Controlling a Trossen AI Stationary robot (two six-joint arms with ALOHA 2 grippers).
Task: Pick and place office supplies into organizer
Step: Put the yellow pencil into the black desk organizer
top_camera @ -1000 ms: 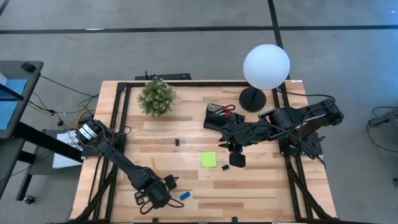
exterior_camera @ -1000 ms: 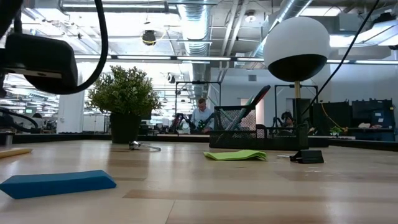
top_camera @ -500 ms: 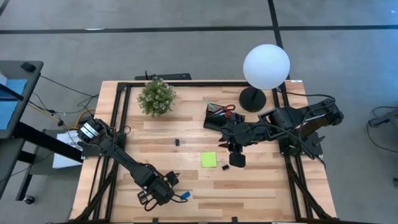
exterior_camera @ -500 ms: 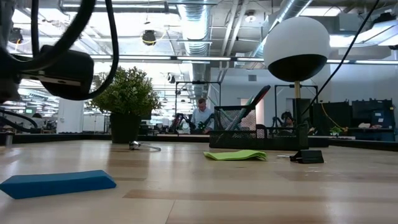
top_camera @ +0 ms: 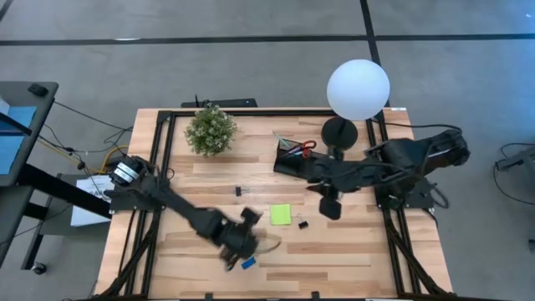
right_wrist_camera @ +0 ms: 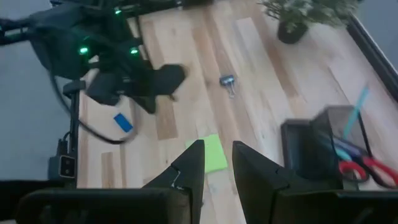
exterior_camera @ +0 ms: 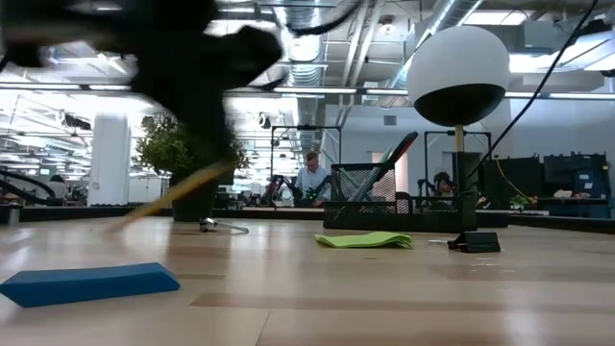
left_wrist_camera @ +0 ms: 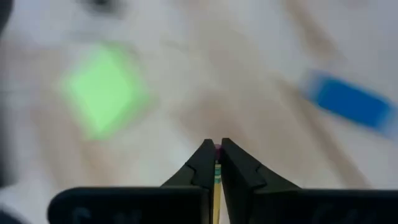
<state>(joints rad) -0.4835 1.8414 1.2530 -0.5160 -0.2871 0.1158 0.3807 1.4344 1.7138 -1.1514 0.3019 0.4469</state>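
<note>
Pencil (left_wrist_camera: 217, 174) clamped in my left gripper (top_camera: 242, 242), above the eraser (top_camera: 248, 263).
Sticky pad (top_camera: 281, 215) lies just beyond it, organizer (top_camera: 291, 157) farther off; open tabletop between. The wrist view shows the pinch best. My right gripper (right_wrist_camera: 216, 163), fingers apart, hovers near the organizer.

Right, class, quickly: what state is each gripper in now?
Left gripper: shut on the yellow pencil.
Right gripper: open, holding nothing.
</note>
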